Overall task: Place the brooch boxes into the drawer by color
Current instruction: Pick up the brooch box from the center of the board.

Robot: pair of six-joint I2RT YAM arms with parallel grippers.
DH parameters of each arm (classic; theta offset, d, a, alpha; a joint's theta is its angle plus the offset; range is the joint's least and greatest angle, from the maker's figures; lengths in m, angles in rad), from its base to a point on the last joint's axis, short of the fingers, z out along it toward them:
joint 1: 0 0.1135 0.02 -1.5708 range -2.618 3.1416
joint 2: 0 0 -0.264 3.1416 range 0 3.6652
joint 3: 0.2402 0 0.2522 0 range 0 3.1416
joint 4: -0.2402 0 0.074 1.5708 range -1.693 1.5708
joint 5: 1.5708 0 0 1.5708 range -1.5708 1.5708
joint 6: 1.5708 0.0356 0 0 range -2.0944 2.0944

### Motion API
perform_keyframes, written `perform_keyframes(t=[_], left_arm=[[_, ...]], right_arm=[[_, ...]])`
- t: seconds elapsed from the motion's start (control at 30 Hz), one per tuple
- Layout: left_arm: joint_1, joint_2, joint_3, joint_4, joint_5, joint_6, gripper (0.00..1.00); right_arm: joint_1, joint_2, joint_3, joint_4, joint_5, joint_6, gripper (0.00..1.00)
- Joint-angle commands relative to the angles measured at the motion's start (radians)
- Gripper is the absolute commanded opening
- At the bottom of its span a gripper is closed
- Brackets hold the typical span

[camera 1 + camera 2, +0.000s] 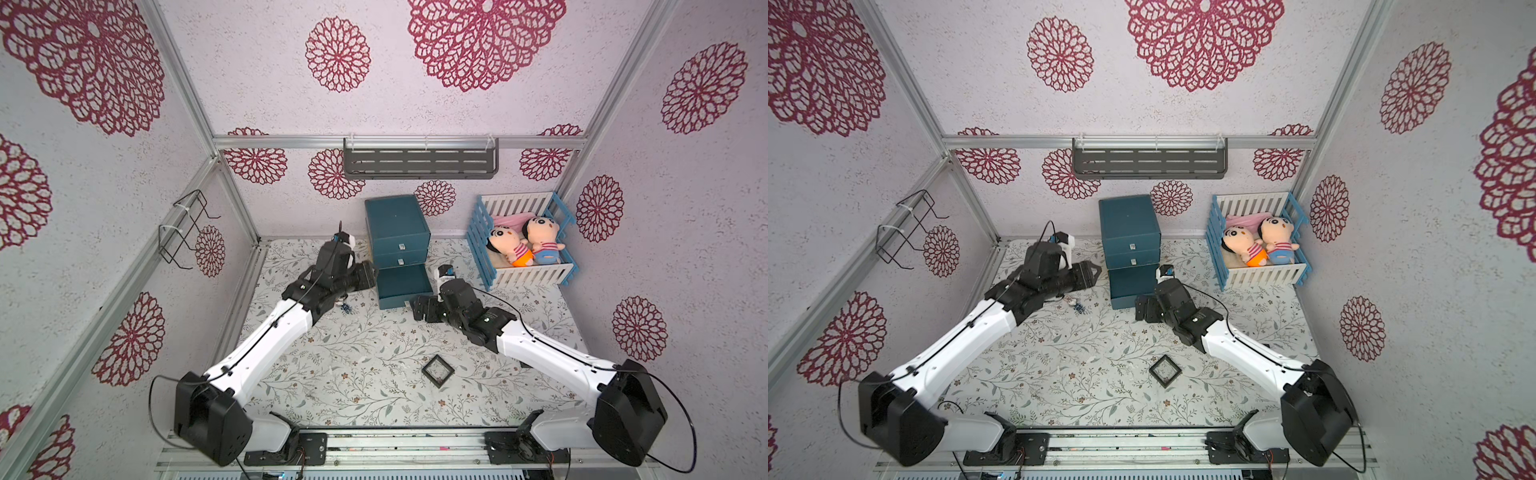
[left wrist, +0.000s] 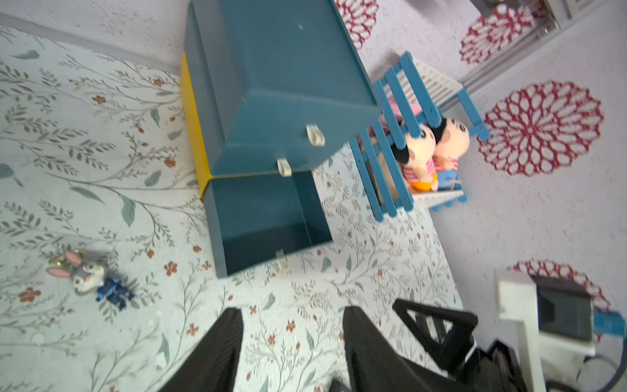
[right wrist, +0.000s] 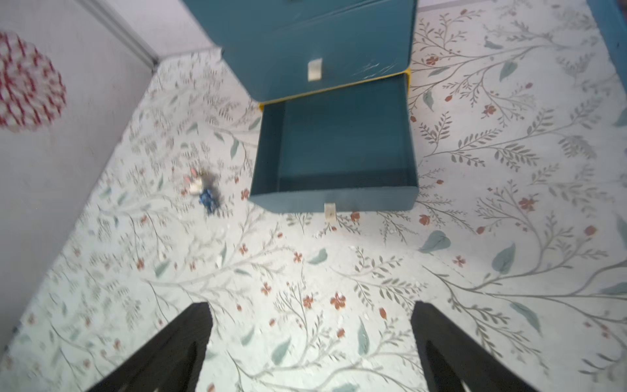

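A blue chest (image 1: 397, 224) with three drawers stands at the middle of the table's (image 1: 353, 399) back edge. Its bottom drawer (image 1: 403, 286) is pulled out toward the front edge. The right wrist view looks down into it, and only its blue floor shows. The two drawers above it are pushed shut, and each has a small clear pull.

One black box (image 1: 437, 370) with a see-through middle lies flat on the table. It is near the front edge, a bit right of the middle. It is well apart from the chest and from both claws.

The left claw (image 1: 365, 274) is just beside the left side of the chest. In the left wrist view its fingers (image 2: 210, 349) stand a little apart, with only the flowery tablecloth between them. It holds nothing.

The right claw (image 1: 419, 307) is near the front right corner of the pulled-out drawer. It does not touch the drawer. In the right wrist view its fingers (image 3: 451, 349) are spread wide, and it holds nothing.

A little bunny toy (image 1: 345, 307) lies on the table to the left of the open drawer, close by the left arm. A blue and white crib (image 1: 478, 245) sits in the back right corner of the table. Two dolls (image 1: 509, 245) lie side by side in it.
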State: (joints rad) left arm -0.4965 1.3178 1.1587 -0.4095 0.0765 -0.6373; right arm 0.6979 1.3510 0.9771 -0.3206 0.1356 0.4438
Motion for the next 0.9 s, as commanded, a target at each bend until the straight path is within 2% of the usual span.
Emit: perform_keyframes(t=[0.0,0.17,0.33,0.5,0.6,0.87], left_arm=[[-0.043,-0.142,-0.133,0.006,-0.004,0.03,0.54],[-0.106,-0.335,-0.3,-0.053,0.003,0.009,0.54],[-0.177,-0.457,-0.37,-0.135,0.013,-0.005,0.54],[-0.238,-0.517,-0.396,-0.202,-0.005,-0.026,0.53],[-0.249,-0.529,-0.392,-0.22,-0.016,-0.03,0.53],[-0.252,-0.523,-0.384,-0.205,-0.02,-0.041,0.53]], right_arm=[[0.038,-0.015,0.008,-0.195,-0.002,-0.207,0.98],[0.134,0.021,-0.014,-0.318,-0.029,-0.166,0.96],[0.143,-0.011,-0.093,-0.3,-0.133,-0.135,0.98],[0.142,0.059,-0.108,-0.333,-0.226,-0.176,0.99],[0.139,0.111,-0.08,-0.412,-0.175,-0.162,0.99],[0.137,0.116,-0.048,-0.485,-0.11,-0.145,0.99]])
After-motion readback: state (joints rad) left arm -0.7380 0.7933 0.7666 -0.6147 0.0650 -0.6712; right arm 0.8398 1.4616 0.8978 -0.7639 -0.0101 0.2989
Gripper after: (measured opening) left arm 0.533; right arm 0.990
